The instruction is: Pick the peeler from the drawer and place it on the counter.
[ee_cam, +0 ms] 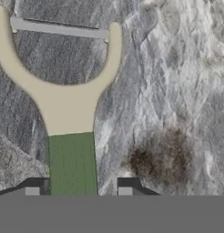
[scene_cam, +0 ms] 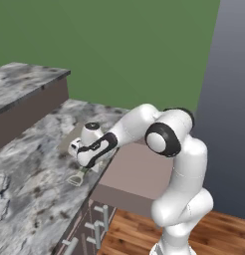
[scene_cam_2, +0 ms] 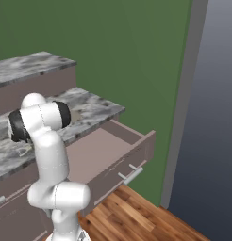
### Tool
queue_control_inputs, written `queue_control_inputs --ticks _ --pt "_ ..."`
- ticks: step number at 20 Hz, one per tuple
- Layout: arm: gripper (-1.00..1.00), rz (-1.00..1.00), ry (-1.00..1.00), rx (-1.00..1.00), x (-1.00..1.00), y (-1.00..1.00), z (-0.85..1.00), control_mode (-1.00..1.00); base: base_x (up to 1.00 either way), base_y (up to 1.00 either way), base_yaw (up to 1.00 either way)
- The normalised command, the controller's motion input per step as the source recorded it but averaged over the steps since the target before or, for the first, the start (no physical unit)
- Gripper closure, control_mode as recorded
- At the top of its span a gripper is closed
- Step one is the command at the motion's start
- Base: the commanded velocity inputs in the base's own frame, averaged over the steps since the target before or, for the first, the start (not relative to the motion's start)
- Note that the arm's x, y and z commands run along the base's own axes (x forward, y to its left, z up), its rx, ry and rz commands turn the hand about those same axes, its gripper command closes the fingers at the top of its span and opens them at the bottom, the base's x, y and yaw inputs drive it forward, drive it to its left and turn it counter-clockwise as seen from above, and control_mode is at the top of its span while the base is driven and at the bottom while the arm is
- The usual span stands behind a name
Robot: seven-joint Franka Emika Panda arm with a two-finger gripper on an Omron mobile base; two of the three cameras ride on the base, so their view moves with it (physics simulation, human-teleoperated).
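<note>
Marbled stone of the counter (scene_cam: 30,169) lay under the peeler (ee_cam: 63,113), whose pale Y-shaped head pointed away from the hand while its dark green handle ran back between the two dark fingertips (ee_cam: 127,184) of the gripper (ee_cam: 79,187). Both tips stood apart on either side of the handle, with a visible gap on one side, so the claw was spread rather than pinching. Beside the arm, the drawer (scene_cam_2: 108,155) stood pulled out below the counter edge.
</note>
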Motion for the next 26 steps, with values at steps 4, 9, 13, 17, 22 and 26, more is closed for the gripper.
queue_control_inputs --ticks 4,9,13,17,22,26 --pt "-1.00 -0.05 -0.02 0.00 0.31 0.17 -0.42 -1.00 0.00 0.00 0.00" --pt "-1.00 -0.05 -0.14 0.06 -0.33 -0.41 0.00 -1.00 0.00 0.00 0.00" --pt "-1.00 0.00 -0.34 0.12 -0.77 -0.82 0.70 -1.00 0.00 0.00 0.00" --pt "-1.00 0.00 -0.44 0.14 -0.67 -0.98 1.00 -1.00 0.00 0.00 0.00" --pt "-1.00 -0.14 -0.34 0.16 -0.21 -0.96 1.00 -1.00 0.00 0.00 0.00" --pt "-1.00 -0.24 -0.20 0.20 0.00 -1.00 1.00 -1.00 0.00 0.00 0.00"
